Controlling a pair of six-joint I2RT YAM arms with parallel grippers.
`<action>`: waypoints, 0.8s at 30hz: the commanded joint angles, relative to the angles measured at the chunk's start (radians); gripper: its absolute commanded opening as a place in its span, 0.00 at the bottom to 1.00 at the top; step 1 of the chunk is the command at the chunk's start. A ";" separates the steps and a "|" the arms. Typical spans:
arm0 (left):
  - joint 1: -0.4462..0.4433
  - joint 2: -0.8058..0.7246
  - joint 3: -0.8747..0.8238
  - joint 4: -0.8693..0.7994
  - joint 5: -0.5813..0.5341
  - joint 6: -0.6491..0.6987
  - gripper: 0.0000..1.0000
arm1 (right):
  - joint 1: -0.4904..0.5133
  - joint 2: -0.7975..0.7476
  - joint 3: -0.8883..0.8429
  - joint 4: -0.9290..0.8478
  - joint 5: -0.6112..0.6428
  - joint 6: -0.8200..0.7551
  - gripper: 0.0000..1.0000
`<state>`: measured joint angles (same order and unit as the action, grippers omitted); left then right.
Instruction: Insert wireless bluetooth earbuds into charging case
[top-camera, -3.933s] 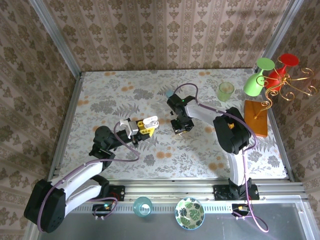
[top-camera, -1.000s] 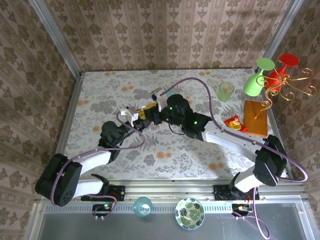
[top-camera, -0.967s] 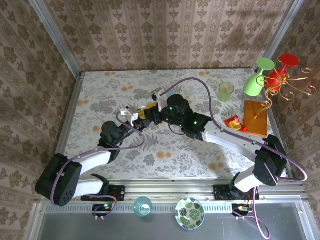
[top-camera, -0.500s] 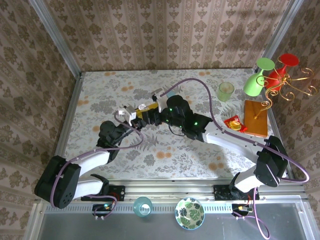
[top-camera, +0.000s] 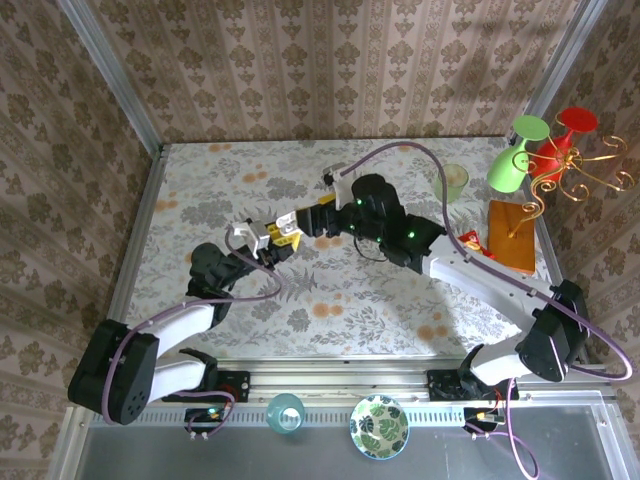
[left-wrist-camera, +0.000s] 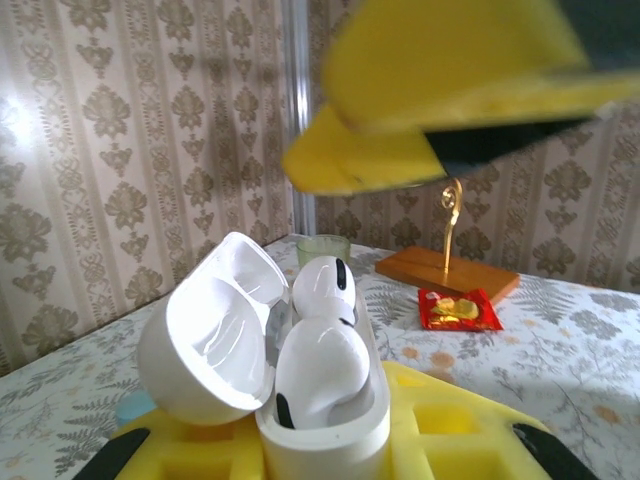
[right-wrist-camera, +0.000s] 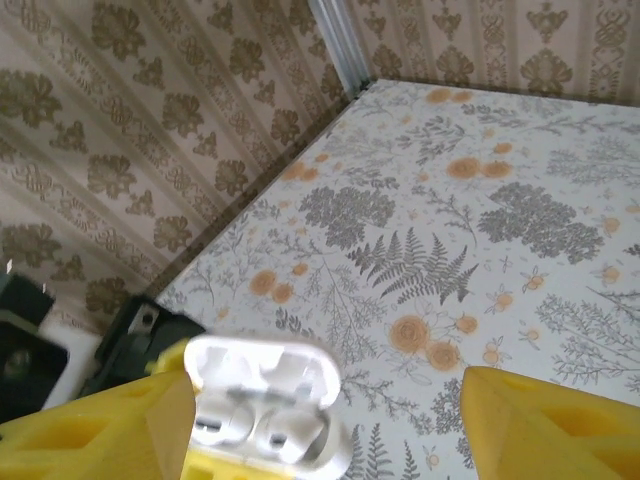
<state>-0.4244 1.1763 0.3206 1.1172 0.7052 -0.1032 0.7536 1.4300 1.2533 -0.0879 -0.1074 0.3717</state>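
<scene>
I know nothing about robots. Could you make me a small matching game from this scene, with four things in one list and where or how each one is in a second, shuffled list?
Things:
1. charging case
2. earbuds
3. red packet
4. patterned bowl

Places or states:
A. on the grey ledge, beside a teal cup
B. lid open, gripped by the left arm's fingers
C. lying on the table next to the wooden base
D. seated inside the case

Pairs: 1-B, 2-D, 3-C, 4-A
</scene>
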 joint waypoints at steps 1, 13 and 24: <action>0.004 -0.024 0.004 -0.039 0.069 0.073 0.03 | -0.025 0.044 0.103 -0.139 -0.066 0.051 0.73; 0.002 -0.017 0.023 -0.091 0.085 0.172 0.02 | -0.053 0.253 0.324 -0.486 -0.164 0.092 0.85; 0.004 -0.020 0.020 -0.087 0.053 0.181 0.02 | -0.065 0.252 0.304 -0.567 -0.224 0.062 0.85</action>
<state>-0.4252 1.1709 0.3206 0.9699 0.7792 0.0578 0.6865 1.6825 1.5478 -0.5442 -0.2825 0.4522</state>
